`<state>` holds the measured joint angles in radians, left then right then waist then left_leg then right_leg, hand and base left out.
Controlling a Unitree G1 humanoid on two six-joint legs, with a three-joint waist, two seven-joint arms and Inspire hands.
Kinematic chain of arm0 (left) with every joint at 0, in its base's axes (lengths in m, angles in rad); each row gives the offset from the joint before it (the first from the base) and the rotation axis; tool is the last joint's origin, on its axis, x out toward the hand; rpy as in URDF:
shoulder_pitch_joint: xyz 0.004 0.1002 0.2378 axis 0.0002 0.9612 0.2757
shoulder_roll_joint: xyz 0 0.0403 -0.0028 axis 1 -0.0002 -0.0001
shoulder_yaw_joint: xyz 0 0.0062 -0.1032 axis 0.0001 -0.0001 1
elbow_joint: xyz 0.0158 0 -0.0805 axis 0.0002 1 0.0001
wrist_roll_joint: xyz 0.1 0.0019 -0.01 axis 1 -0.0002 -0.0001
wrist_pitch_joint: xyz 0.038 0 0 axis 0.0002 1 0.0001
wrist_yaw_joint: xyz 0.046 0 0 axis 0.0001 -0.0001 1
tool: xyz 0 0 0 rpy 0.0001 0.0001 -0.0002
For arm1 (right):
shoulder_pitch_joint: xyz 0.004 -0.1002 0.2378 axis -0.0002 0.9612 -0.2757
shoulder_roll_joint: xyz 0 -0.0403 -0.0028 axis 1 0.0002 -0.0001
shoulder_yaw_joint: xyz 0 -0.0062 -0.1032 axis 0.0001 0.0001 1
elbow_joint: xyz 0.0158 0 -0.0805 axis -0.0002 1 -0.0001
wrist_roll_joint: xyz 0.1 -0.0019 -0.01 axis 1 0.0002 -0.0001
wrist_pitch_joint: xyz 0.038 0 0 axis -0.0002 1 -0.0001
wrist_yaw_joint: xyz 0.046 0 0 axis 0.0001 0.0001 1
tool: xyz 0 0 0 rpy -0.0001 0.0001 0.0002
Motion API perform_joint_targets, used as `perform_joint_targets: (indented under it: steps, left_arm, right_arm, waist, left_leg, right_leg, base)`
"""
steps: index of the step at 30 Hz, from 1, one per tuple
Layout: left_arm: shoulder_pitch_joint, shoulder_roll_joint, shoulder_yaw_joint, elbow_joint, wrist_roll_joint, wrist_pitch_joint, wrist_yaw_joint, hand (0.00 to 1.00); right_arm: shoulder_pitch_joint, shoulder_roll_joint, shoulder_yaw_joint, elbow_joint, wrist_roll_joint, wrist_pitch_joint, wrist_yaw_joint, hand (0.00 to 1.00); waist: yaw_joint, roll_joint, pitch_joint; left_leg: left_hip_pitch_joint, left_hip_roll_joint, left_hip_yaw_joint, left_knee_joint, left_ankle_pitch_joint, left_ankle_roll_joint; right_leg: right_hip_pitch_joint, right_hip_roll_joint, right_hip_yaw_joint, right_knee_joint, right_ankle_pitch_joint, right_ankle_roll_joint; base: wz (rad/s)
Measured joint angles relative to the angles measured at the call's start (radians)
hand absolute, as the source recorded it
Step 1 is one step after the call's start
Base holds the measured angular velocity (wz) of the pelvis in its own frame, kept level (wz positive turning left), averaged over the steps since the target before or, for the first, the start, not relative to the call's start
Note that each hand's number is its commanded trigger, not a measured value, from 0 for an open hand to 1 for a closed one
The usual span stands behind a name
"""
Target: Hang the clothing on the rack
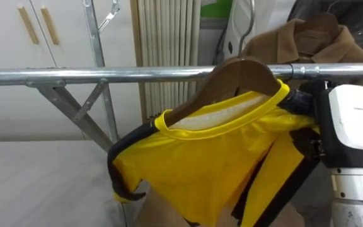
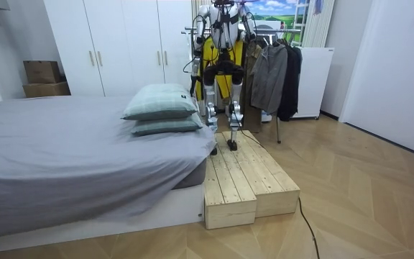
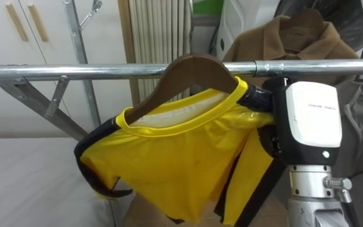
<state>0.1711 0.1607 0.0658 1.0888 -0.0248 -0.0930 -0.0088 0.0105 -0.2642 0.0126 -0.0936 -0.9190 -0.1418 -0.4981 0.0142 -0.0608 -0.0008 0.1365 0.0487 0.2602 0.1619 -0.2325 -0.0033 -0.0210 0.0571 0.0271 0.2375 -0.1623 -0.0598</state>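
A yellow shirt [image 1: 213, 157] with black sleeves hangs on a brown wooden hanger [image 1: 244, 69]. The hanger's top lies across the front of the metal clothes rail [image 1: 106, 75], and its wire hook [image 1: 247, 25] rises above the rail. My right hand [image 1: 351, 126] comes in from the right, and its dark fingers [image 1: 298, 101] curl round the hanger's right end and the shirt's shoulder. In the room view I stand on a wooden platform [image 2: 246, 180] facing the rack, with the yellow shirt [image 2: 208, 54] in front of me.
A brown coat [image 1: 314, 38] hangs behind the rail, to the right of the shirt. The rack's slanted braces [image 1: 74, 107] drop below the rail on the left. White wardrobe doors [image 1: 36, 31] stand behind. A grey bed [image 2: 63, 144] with pillows [image 2: 160, 108] lies beside the platform. Dark clothes [image 2: 275, 72] hang further along the rack.
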Motion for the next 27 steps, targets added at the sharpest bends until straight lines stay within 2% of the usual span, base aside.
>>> perform_joint_targets:
  steps: [7,16,27]
  left_arm:
    - [-0.005,-0.013,0.010,0.001,0.020,0.005,0.007,0.00]
    - [-0.010,-0.014,0.010,0.004,0.020,0.024,0.019,0.00]
    - [-0.024,-0.014,0.009,0.002,0.061,0.041,0.028,0.00]
  right_arm:
    - [0.000,0.001,-0.005,-0.019,0.001,0.001,0.000,1.00]
    - [0.000,0.001,-0.005,-0.019,0.024,0.012,0.000,1.00]
    - [0.000,0.003,-0.003,-0.018,0.090,0.016,0.056,1.00]
  waist:
    - [0.000,0.001,-0.0004]
    - [0.017,0.001,-0.0011]
    - [0.018,0.002,-0.0014]
  left_leg:
    - [0.007,0.000,-0.002,0.000,0.000,0.000]
    - [-0.001,0.000,-0.001,0.000,0.000,0.000]
    - [-0.002,0.001,-0.001,0.000,0.000,0.000]
  right_leg:
    - [0.004,0.000,-0.003,0.000,0.000,0.000]
    - [0.002,0.000,-0.005,-0.001,0.001,0.000]
    - [0.002,-0.001,-0.006,-0.001,0.003,0.000]
  base:
    - [0.00]
    - [0.00]
    - [0.00]
